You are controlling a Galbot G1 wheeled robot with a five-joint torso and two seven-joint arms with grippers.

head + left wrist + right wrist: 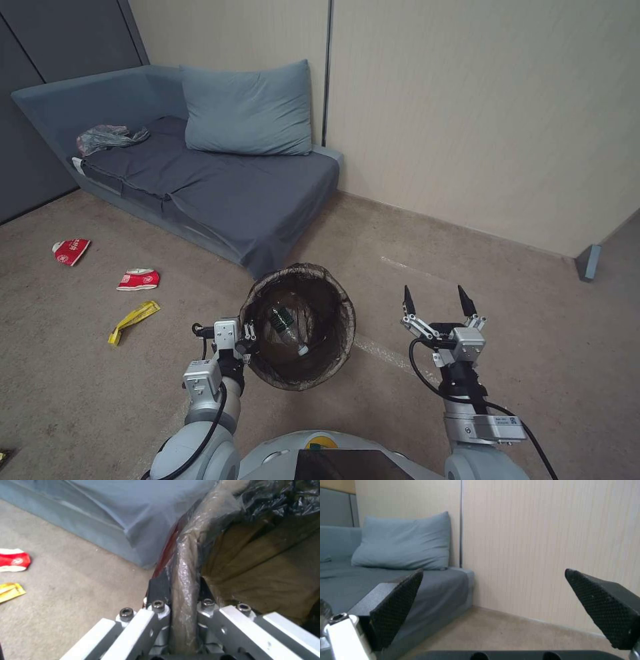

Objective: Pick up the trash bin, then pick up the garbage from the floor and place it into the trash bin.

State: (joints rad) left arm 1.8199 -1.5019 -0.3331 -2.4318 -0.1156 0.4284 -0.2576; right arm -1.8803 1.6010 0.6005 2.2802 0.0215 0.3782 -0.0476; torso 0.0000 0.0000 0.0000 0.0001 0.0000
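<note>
The trash bin (333, 320) with its dark liner hangs tilted in front of me, held by my left gripper (248, 331), which is shut on the bin's rim (182, 585). A clear bottle with a green label (285, 325) lies inside the bin. On the carpet to the left lie garbage pieces: two crushed red-and-white cups (71, 251) (139, 279) and a yellow wrapper (134, 320). The left wrist view shows one cup (13, 560) and the wrapper (10, 591) too. My right gripper (437, 305) hovers open and empty to the right of the bin, its fingers (396, 605) spread wide.
A grey-blue sofa (220, 187) with a pillow (248, 110) stands against the wall just behind the bin; a crumpled plastic bag (107, 137) lies on its far end. Beige wall panels run along the right. Open carpet lies left and right of me.
</note>
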